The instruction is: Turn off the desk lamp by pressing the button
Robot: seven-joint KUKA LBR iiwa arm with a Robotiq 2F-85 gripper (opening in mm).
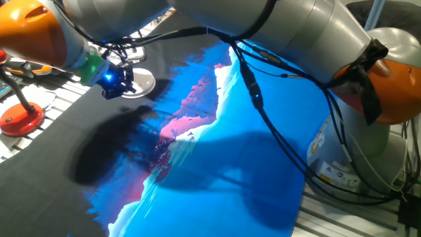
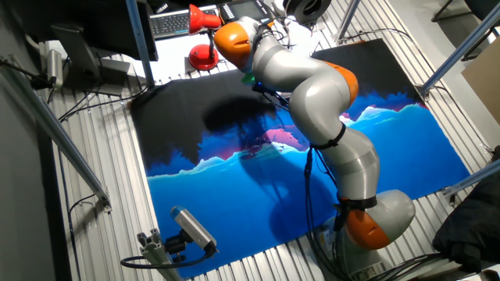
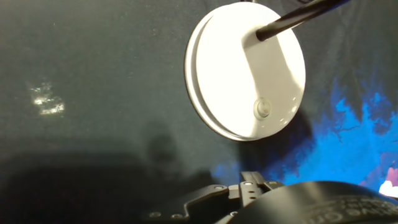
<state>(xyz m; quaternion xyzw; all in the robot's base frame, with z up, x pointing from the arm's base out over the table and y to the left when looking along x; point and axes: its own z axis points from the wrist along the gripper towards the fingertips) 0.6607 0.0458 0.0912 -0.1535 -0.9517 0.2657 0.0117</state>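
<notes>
1 end effector (image 1: 117, 84), shut and empty, hovers just above the white desk lamp (image 3: 245, 71) base near its button (image 3: 263, 109).

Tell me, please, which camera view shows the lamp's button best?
The hand view: it looks down at a slant on the white base, with the button a small round dimple near its edge, below the stem. One fixed view shows most of the base beside the gripper, no button. In the other fixed view the arm hides it.

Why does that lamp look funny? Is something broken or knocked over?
Nothing looks broken. The desk lamp's white round base sits flat on the dark mat, its button intact, stem slanting up. The red lamp stands upright nearby.
</notes>
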